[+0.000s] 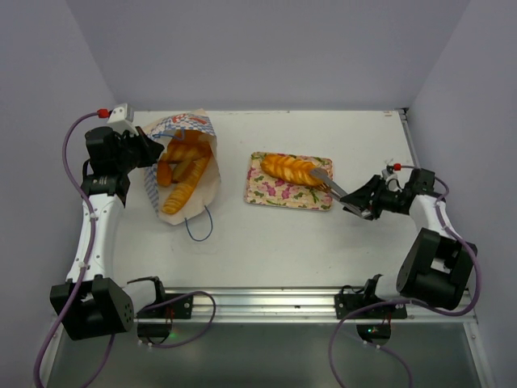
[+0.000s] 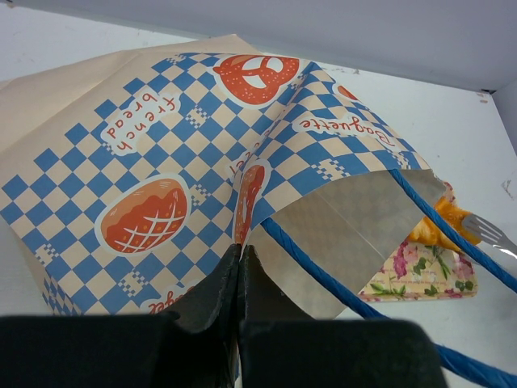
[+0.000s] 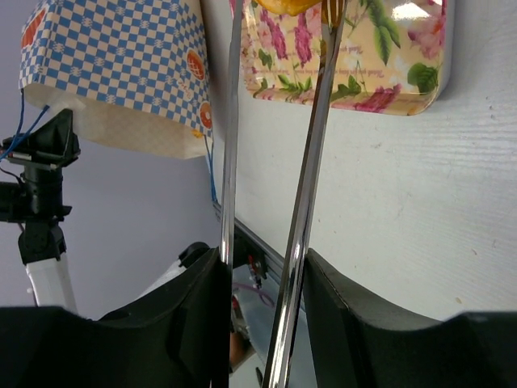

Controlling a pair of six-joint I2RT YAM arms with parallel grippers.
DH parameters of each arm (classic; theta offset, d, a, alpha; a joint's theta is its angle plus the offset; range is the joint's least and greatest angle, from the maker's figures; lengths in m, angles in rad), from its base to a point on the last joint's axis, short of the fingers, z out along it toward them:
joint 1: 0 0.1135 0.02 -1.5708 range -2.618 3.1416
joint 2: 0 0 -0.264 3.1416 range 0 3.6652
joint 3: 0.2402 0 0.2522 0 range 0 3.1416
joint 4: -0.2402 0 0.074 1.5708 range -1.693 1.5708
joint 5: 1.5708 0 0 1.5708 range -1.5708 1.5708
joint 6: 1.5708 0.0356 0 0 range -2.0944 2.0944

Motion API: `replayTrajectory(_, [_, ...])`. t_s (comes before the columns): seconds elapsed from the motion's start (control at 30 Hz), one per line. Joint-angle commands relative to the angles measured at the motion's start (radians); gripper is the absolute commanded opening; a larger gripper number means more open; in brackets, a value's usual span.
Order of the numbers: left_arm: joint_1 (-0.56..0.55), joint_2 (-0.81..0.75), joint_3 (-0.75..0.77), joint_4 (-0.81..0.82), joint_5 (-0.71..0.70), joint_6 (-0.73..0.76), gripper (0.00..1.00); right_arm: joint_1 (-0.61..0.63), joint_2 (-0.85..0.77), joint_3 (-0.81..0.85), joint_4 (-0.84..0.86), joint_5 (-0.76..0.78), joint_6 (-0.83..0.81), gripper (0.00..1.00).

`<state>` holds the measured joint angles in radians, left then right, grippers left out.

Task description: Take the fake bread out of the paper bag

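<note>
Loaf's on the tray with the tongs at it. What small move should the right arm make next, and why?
Probably let the metal tongs spread and draw back off the floral rectangular tray: the golden braided loaf lies on it, and more orange breads sit in the checkered paper bag, which the left gripper pinches open.

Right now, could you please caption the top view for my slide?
Left pincer pinches the paper bag; tongs in the right pincer reach a braided loaf on the flowered tray.
</note>
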<state>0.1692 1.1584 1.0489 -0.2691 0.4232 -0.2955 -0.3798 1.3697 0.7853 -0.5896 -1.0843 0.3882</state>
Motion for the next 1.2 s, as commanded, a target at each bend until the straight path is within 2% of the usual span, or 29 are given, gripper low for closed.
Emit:
replayTrajectory(0.0, [0.006,-0.012,0.003,0.031,0.011,0.012,0.0,-0.018,0.011,0.077,-0.117,-0.043,-0.112,0.46])
replayTrajectory(0.6, [0.007,-0.005,0.007,0.041,0.014,0.009,0.0,-0.137,0.172,0.265,-0.541,0.029,-0.549,0.44])
replayTrajectory(0.8, [0.007,-0.002,0.01,0.042,0.014,0.009,0.0,-0.183,0.174,0.272,-0.573,0.032,-0.612,0.43])
replayTrajectory(1.17, [0.006,-0.012,0.013,0.041,0.019,0.012,0.0,-0.249,0.141,0.318,-0.641,-0.054,-0.749,0.27])
